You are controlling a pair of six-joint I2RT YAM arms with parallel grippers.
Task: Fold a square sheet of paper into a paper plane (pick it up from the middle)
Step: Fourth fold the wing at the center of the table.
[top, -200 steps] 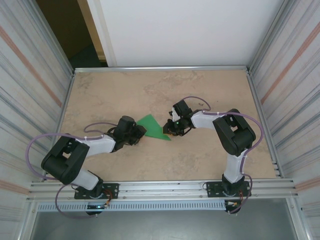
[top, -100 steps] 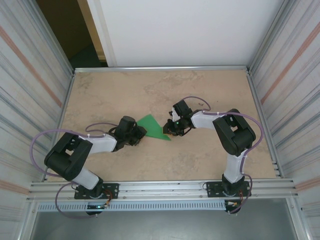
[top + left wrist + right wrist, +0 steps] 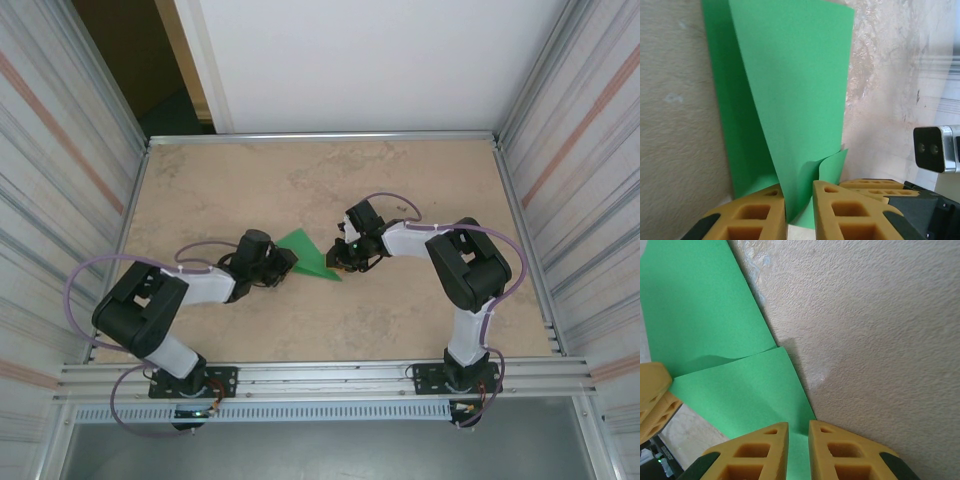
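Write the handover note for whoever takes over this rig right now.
Left claw: closing on a raised flap of the green sheet.
Right claw: closed on the sheet's opposite edge, as far as its wrist view shows.
The sheet lies on the table between the two arms.
Done: first folds are in, and the layers overlap into a rough triangle.
Left: crease it flat and make the remaining folds. No dart shape yet.

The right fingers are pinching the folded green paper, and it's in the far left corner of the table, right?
Not the corner: the top view shows the green paper near the middle of the table. The left fingers are still closing on it and right fingers are pinching it.
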